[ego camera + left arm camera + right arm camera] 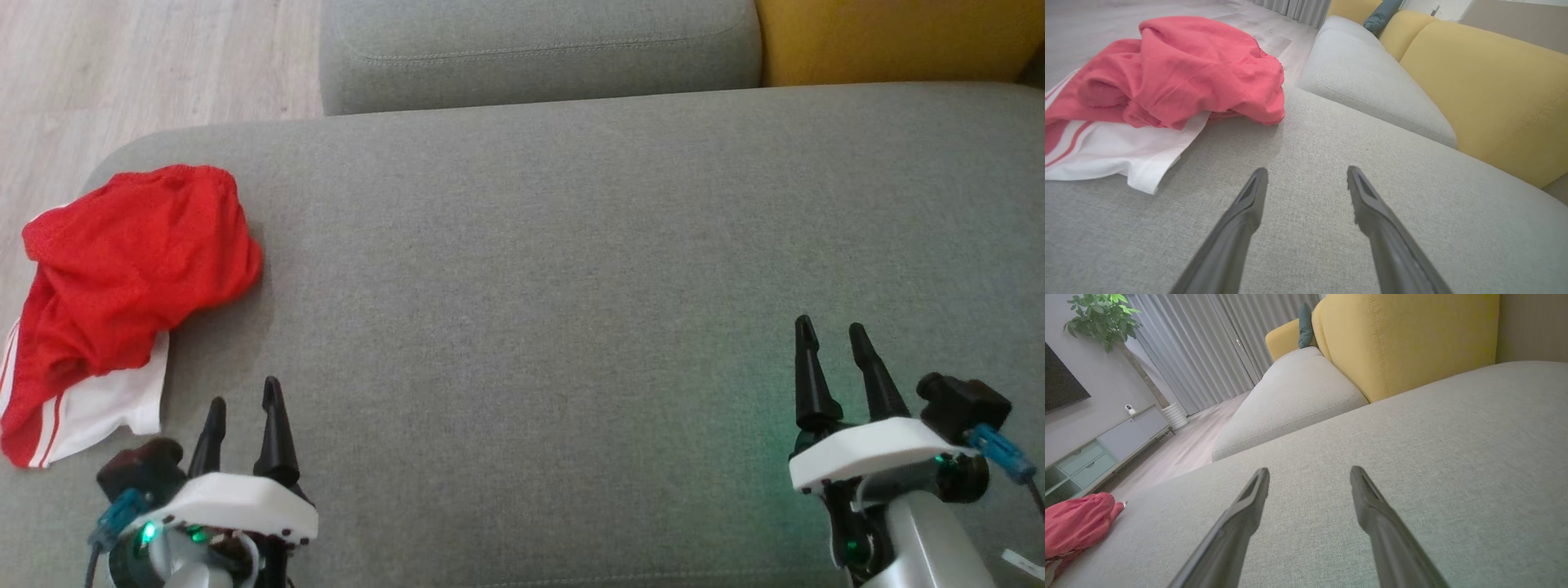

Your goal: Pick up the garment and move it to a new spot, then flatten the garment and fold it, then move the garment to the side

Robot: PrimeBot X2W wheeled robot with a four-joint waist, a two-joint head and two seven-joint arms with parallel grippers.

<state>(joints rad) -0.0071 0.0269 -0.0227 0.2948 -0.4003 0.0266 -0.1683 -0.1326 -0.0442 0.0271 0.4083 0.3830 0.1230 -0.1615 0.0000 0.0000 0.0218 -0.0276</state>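
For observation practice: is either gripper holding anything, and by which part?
Nothing is held. Left gripper and right gripper stand open; the crumpled red-and-white fabric garment lies untouched.

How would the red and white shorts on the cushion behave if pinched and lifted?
Probably floppy: the red and white shorts lie crumpled in soft folds, so they should drape and unfurl. Likely light, as the fabric looks thin. They lie at the grey cushion edge, so a push might slide them off.
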